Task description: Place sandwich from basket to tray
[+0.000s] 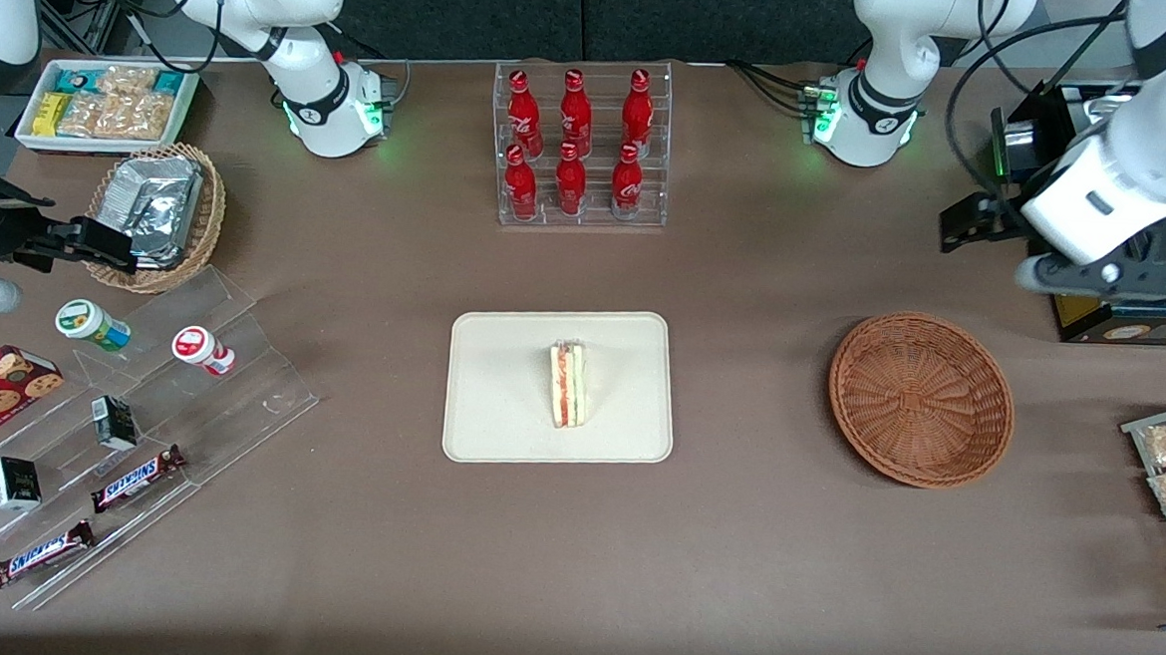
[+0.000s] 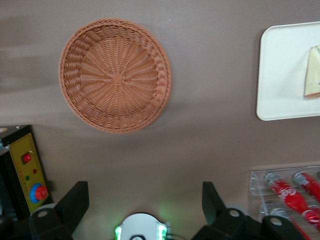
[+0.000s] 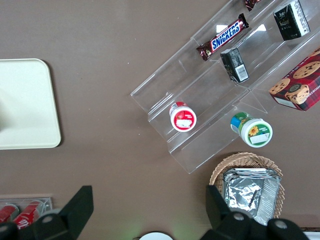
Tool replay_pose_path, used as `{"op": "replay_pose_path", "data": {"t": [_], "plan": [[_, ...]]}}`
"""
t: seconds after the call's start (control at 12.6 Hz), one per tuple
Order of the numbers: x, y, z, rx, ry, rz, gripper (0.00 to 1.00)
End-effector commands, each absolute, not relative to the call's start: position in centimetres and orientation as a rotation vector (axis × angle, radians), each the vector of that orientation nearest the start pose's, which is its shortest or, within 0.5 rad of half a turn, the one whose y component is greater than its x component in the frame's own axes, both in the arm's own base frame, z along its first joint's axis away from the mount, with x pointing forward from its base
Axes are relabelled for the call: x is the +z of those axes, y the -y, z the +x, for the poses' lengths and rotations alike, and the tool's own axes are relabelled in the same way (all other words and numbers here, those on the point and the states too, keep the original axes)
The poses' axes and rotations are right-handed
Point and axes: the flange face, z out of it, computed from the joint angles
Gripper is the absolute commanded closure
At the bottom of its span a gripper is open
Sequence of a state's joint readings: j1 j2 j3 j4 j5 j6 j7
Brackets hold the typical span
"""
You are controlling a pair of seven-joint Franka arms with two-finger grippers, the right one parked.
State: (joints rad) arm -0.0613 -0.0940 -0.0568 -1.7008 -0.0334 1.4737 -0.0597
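My pincer hangs high above the table at my own end of it, its two fingers spread wide apart with nothing between them. Seen from the front, it sits farther from the camera than the basket, raised well clear of the brown cloth. The basket lies below me with only its reddish-brown weave showing inside. The sandwich stands on the tray, near the tray's middle, with its red and green filling edge facing up toward the front camera; from my wrist I catch only a pale corner of it on the tray. The tray sits in the middle of the table, well apart from the basket, which is toward my end. A clear rack of red bottles stands farther from the front camera than the tray. Toward the parked arm's end are a smaller tan basket holding foil packets and a clear stepped stand with chocolate bars on it.
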Motion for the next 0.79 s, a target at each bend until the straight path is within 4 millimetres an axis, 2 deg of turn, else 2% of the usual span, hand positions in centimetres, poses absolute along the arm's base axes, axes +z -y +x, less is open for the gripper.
{"op": "replay_pose_path", "data": {"t": [0.0, 0.24, 0.71], "plan": [[60.7, 5.6, 47.8, 0.152, -0.121, -3.129, 0.0], [62.2, 5.3, 48.1, 0.141, -0.104, -3.105, 0.0], [62.3, 5.4, 48.2, 0.2, -0.103, -3.1, 0.0]]}}
